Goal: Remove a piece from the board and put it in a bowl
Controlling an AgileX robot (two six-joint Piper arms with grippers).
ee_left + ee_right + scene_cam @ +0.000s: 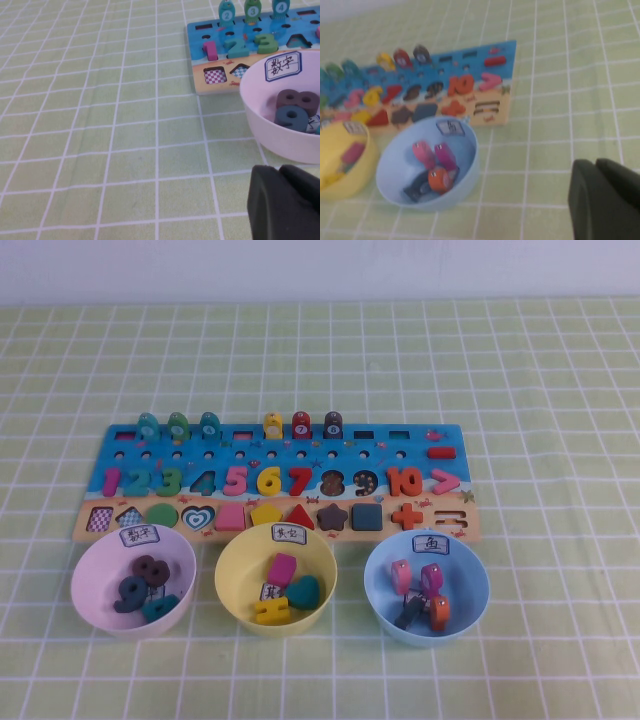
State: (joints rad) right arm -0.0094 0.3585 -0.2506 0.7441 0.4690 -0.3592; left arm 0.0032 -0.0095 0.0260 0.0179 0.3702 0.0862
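The slate-blue square piece (367, 517) sits in its slot on the tan strip of the board (395, 453), between the maroon star and the orange plus. It also shows in the right wrist view (425, 111). The pale yellow bowl (226, 575) stands in front of the board's middle and holds a few shape pieces. Neither arm shows in the high view. My left gripper (278, 170) is shut and empty, raised well above the table's height. My right gripper (595, 163) is shut and empty, over the cloth to the right of the light blue bowl.
A pink-white bowl (84, 578) with number pieces stands at the front left. A light blue bowl (479, 578) with fish pieces stands at the front right. A green checked cloth (560, 390) covers the table.
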